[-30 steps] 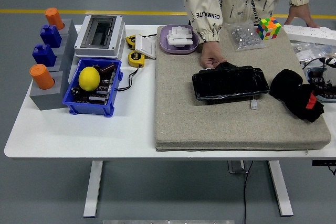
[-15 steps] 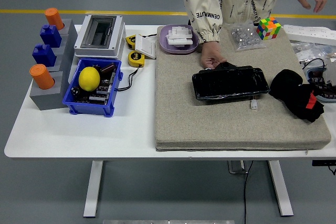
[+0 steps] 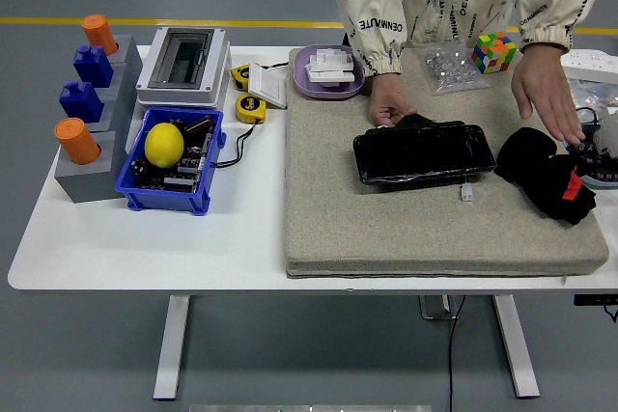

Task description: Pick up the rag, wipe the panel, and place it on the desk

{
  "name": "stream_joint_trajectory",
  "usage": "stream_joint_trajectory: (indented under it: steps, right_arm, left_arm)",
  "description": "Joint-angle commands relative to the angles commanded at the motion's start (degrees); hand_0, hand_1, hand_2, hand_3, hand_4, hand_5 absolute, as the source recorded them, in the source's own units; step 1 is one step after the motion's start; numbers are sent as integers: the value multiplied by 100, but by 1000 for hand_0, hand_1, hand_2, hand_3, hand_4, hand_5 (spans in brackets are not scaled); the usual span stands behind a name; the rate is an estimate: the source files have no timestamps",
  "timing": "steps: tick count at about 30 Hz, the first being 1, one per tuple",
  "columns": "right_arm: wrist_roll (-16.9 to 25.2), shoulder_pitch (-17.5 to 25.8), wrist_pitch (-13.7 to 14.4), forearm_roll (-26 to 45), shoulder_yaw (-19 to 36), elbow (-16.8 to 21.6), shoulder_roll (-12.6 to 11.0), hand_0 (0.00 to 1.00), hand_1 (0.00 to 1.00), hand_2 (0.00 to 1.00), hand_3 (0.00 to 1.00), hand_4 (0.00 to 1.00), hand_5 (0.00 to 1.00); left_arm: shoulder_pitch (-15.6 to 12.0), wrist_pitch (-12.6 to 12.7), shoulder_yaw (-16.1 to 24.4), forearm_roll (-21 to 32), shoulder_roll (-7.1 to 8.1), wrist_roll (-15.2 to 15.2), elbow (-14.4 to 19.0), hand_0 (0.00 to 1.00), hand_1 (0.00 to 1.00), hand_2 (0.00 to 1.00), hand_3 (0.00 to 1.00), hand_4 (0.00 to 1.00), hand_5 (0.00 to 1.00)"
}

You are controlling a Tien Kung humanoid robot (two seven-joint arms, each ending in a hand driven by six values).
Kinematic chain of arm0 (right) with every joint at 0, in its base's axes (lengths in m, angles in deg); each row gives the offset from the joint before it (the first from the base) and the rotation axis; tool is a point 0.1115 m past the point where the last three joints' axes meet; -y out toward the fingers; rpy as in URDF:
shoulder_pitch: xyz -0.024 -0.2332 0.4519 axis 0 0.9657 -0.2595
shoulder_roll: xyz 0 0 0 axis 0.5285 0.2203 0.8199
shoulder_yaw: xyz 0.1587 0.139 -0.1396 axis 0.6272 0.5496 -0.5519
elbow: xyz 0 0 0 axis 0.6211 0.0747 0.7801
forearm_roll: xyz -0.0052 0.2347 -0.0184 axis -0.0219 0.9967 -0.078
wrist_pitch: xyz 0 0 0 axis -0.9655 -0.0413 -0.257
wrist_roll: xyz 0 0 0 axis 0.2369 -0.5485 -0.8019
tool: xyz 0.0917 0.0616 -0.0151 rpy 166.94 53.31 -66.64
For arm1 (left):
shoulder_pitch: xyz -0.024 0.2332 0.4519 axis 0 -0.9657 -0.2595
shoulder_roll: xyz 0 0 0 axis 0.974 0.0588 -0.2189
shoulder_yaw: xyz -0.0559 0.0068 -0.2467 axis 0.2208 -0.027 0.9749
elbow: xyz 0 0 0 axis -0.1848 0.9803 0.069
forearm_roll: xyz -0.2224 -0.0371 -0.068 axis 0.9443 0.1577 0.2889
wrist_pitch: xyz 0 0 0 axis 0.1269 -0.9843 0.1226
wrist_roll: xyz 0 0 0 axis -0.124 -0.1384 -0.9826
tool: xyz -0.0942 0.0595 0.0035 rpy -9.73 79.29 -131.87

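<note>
A black glossy panel (image 3: 423, 153) lies flat in the middle of a grey felt mat (image 3: 386, 229). A crumpled black rag (image 3: 543, 173) with a red tag lies on the mat's right side, just right of the panel. A person stands at the far side. One of the person's hands (image 3: 389, 103) rests at the panel's far left corner. The other hand (image 3: 547, 94) reaches down, fingers spread, just above the rag's far edge. Neither robot arm shows in the head view.
A small white connector (image 3: 467, 194) lies in front of the panel. At the mat's far edge are a colour cube (image 3: 493, 52), a bag of screws (image 3: 448, 67) and a purple tray (image 3: 329, 71). On the left stand a blue bin (image 3: 172, 188) holding a lemon, a white box (image 3: 183, 65) and grey blocks (image 3: 92, 166).
The person's right-side hand left the power strip, rose, then came down over the rag. The panel, the rag and the other hand have not moved.
</note>
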Motion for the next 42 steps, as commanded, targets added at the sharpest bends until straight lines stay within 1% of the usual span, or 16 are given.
stream_joint_trajectory:
  steps: [5,8,21,22,28,42]
  right_arm:
    - [60,25,-29,1191,134,-10,5,640,645,725,715,998,618]
    - [60,40,-30,1483,172,-31,0,640,645,725,715,998,618]
    - [25,51,-45,1523,192,-50,-11,640,641,724,706,998,625]
    - [24,48,-47,1525,191,-50,-12,641,642,725,707,998,644]
    - [18,45,-40,1552,202,-59,-15,642,642,721,706,998,650]
    - [-11,54,-2,1609,183,-111,-9,644,640,716,689,998,652]
  left_arm:
    - [-5,-3,22,-4,-14,1,-4,604,636,635,559,632,441]
    - [4,-3,32,-10,-18,-1,0,604,636,635,559,632,441]
    - [20,-4,59,-24,-22,0,-2,604,636,635,560,633,442]
    - [21,-4,62,-27,-21,0,0,604,636,635,560,633,441]
    - [27,-4,83,-40,-22,-2,4,604,636,635,560,633,441]
    - [33,-6,93,-51,-28,-2,5,603,636,635,560,633,442]
